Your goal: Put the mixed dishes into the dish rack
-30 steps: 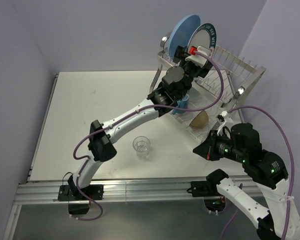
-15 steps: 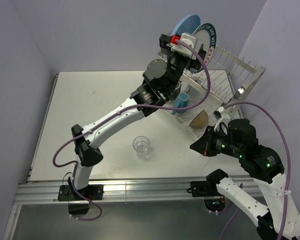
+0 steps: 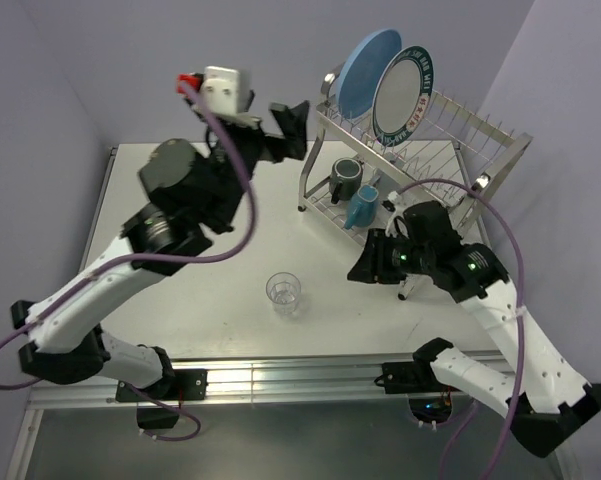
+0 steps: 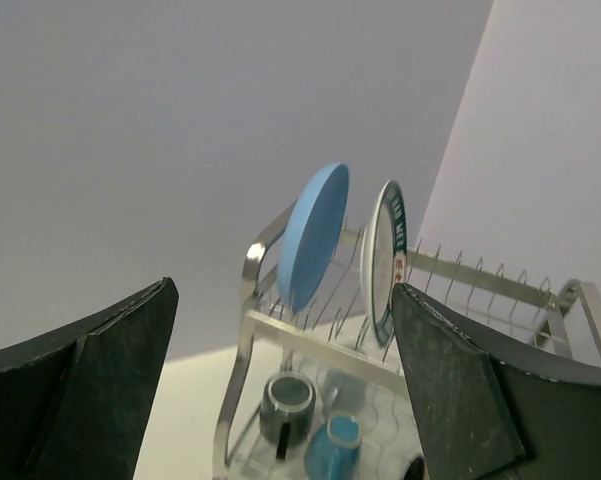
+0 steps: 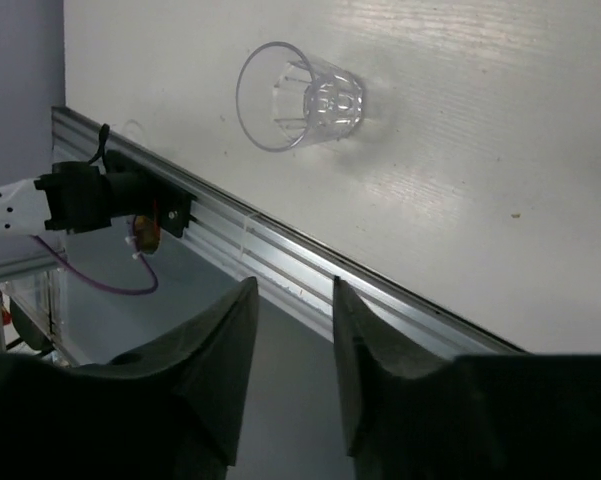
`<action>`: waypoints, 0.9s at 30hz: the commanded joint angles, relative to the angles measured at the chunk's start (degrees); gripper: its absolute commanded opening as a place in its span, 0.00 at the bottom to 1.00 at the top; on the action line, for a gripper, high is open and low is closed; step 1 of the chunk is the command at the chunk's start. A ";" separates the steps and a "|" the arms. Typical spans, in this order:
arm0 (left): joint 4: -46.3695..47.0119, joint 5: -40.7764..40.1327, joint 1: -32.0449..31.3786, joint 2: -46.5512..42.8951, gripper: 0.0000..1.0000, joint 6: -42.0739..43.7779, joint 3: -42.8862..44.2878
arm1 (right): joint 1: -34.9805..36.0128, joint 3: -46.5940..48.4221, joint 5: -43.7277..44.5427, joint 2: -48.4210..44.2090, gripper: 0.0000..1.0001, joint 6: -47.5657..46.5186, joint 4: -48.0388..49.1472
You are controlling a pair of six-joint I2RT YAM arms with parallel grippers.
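Pointing toward the dish rack (image 3: pixel 462 122), the left arm is bent high over the table (image 3: pixel 180 180). The left gripper (image 3: pixel 288 118) has its fingers wide apart and empty. Ahead of it the light-blue plate (image 4: pixel 312 235) and the lettered plate (image 4: pixel 387 258) stand upright on the top tier, with the dark mug (image 4: pixel 285 400) and the light-blue cup (image 4: pixel 333 440) below them. The right arm is bent low, with the right gripper (image 5: pixel 290 290) a little apart and holding nothing. The clear glass (image 5: pixel 300 95) stands ahead of its fingertips, not touching.

Plates (image 3: pixel 366 70) in rack (image 3: pixel 460 125), glass (image 3: pixel 284 293) on table (image 3: pixel 330 335)

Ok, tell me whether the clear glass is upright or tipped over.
Upright: the clear glass stands on its base on the table, rim up.
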 commanded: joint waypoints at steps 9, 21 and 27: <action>-41.83 -1.38 -0.08 -18.94 0.85 -37.10 -8.93 | 11.52 3.04 3.25 16.83 0.57 1.55 11.14; -54.41 6.53 -0.08 -30.81 0.80 -56.72 -19.93 | 15.85 7.52 7.21 33.90 0.64 1.65 13.07; -56.70 8.47 -0.08 -33.28 0.80 -60.68 -21.17 | 16.11 9.28 7.74 39.44 0.64 1.64 15.01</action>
